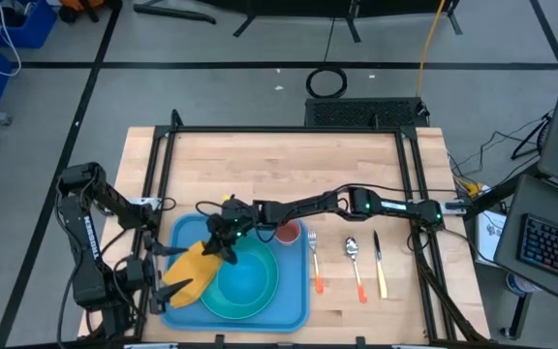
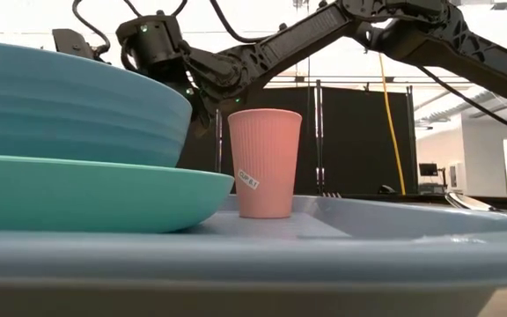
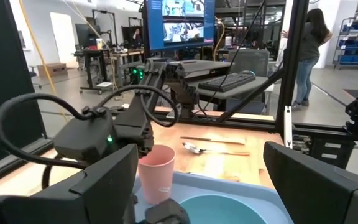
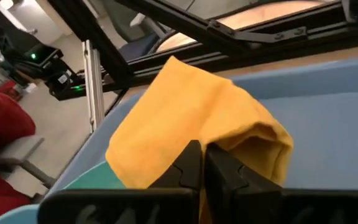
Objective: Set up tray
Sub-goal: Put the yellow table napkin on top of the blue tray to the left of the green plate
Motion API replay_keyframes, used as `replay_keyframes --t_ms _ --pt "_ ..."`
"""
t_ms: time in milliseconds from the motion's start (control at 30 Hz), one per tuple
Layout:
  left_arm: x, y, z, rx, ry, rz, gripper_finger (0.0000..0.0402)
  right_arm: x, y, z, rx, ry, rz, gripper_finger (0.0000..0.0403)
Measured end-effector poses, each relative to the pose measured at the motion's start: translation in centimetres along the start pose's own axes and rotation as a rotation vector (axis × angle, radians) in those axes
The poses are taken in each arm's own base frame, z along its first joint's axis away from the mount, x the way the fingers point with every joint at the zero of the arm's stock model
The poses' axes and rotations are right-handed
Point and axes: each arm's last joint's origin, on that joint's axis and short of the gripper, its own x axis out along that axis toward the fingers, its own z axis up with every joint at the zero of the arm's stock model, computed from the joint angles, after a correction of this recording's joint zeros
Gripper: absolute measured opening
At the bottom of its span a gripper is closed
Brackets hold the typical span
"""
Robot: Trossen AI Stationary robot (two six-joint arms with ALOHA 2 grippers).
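Observation:
The light-blue tray lies at the table's near side. On it rest a teal plate with a blue bowl, a pink cup standing upright at the far right corner, and a yellow cloth draped over the tray's left part and rim. My right gripper reaches across from the right and is shut on the cloth. My left gripper waits open and level at the tray's left edge, holding nothing. My right gripper pinches a raised fold of the yellow cloth between its two fingertips, on the cloth's side toward the plate. The fingers come nearly level, slanting slightly down, from the table's right. The cloth still lies on the tray, slack; how many layers, I cannot tell.
An orange-handled fork, a spoon and a knife lie side by side on the wood to the right of the tray. A black frame borders the table. Bare wood lies beyond the tray toward the far edge.

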Motion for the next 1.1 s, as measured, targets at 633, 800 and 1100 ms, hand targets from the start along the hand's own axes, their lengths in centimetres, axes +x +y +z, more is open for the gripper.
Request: replay_keyframes --t_ms 633,800,1100 --pt "0.0 -0.6 -0.1 -0.006 -0.003 -0.006 0.0351 -2.3 -1.6 3.4 0.042 -0.036 -0.024 0.0" --pt "0.0 -0.6 -0.1 0.007 -0.004 -0.006 0.0351 -2.3 -1.8 3.0 0.025 0.002 -0.043 0.0001" --pt "0.0 -0.6 -0.1 0.004 -0.004 -0.006 0.0351 -2.6 -2.2 3.1 -0.004 0.003 -0.053 0.0001"
